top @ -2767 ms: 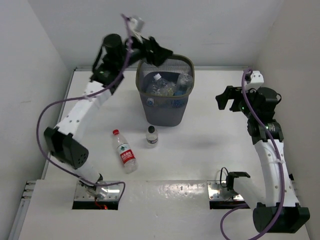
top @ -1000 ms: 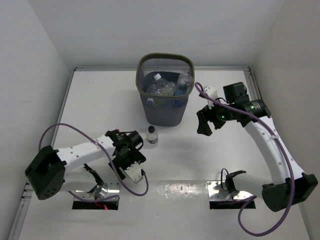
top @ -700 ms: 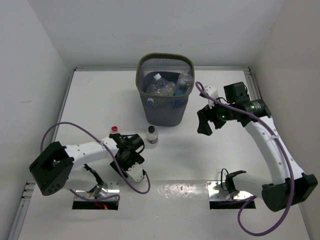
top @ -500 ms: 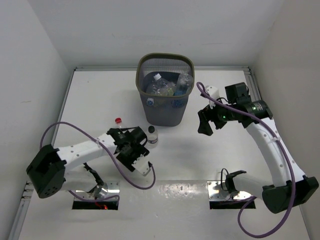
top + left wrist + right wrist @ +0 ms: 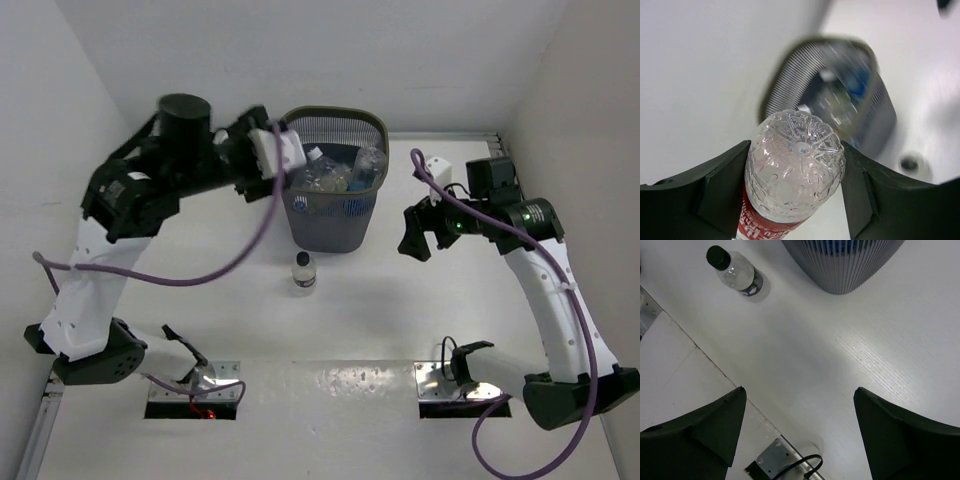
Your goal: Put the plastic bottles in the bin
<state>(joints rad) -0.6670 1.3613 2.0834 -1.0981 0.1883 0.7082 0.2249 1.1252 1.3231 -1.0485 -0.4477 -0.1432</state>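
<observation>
White worktop (image 5: 400,300) below, our left pincer (image 5: 794,185) clamps round its body a red-labelled bottle (image 5: 796,150) we judge light and slippery, bin (image 5: 330,215) ahead; right pincer (image 5: 799,400) gapes empty.

A robotics lab cell: bare white walls (image 5: 420,60) are boxing in a white worktop (image 5: 380,300) carrying bolted robot arms (image 5: 545,290).

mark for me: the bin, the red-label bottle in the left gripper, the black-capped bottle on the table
bin (image 5: 335,228), top external view, on its front mesh wall
red-label bottle (image 5: 796,167), left wrist view, on its clear ribbed base
black-capped bottle (image 5: 739,275), right wrist view, on its clear body below the cap
</observation>
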